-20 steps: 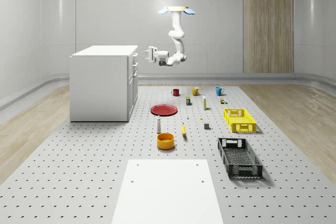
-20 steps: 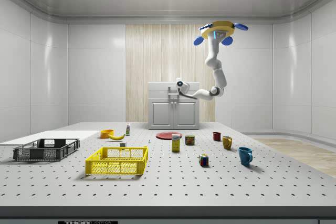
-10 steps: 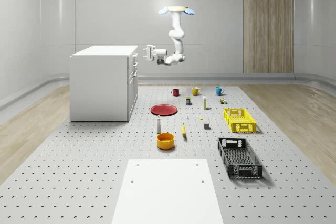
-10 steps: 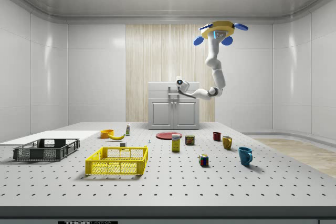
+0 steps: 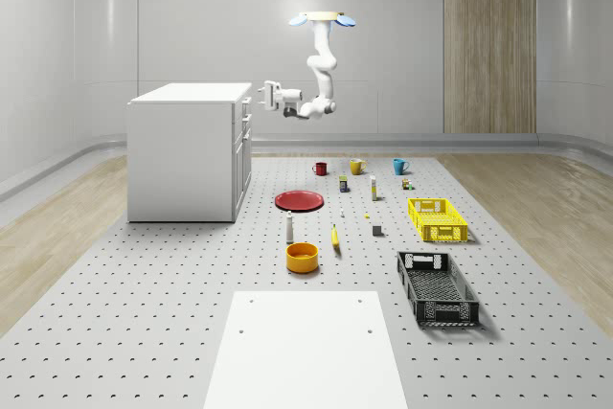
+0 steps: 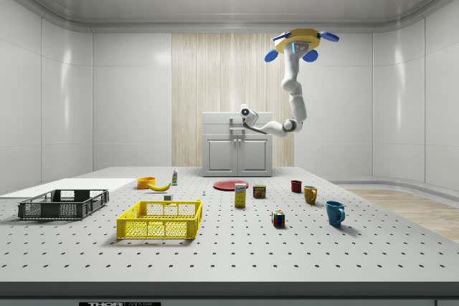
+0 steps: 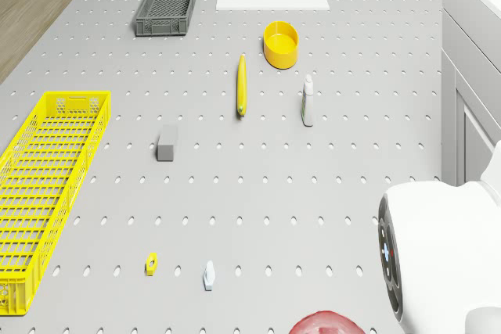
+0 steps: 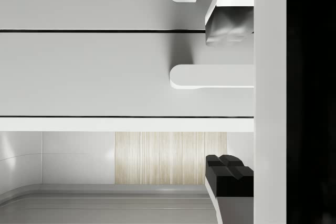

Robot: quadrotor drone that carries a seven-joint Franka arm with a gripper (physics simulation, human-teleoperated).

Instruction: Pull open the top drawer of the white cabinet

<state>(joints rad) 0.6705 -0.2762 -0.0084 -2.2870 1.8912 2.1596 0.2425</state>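
Note:
The white cabinet (image 5: 187, 155) stands at the whole-scene view's left; its top drawer (image 5: 246, 102) is closed. The drone (image 5: 323, 18) hovers above the mat beside the cabinet's front, and its arm reaches toward the drawers. My gripper (image 5: 262, 94) is level with the top drawer, a short gap from its front. In the wrist view the gripper (image 8: 229, 99) is open, its fingers (image 8: 229, 27) spread to either side of the top drawer's handle (image 8: 210, 77). In the side view the gripper (image 6: 242, 112) sits before the cabinet (image 6: 237, 152) near its top edge.
On the mat lie a red plate (image 5: 299, 200), an orange bowl (image 5: 302, 257), a banana (image 5: 335, 237), a small bottle (image 5: 289, 227), three mugs (image 5: 356, 167), a yellow basket (image 5: 437, 219), a black basket (image 5: 437, 286) and a white sheet (image 5: 306, 347).
The gripper has moved only slightly toward the cabinet front and upward, still a short gap from the top drawer. The drone has held its place.

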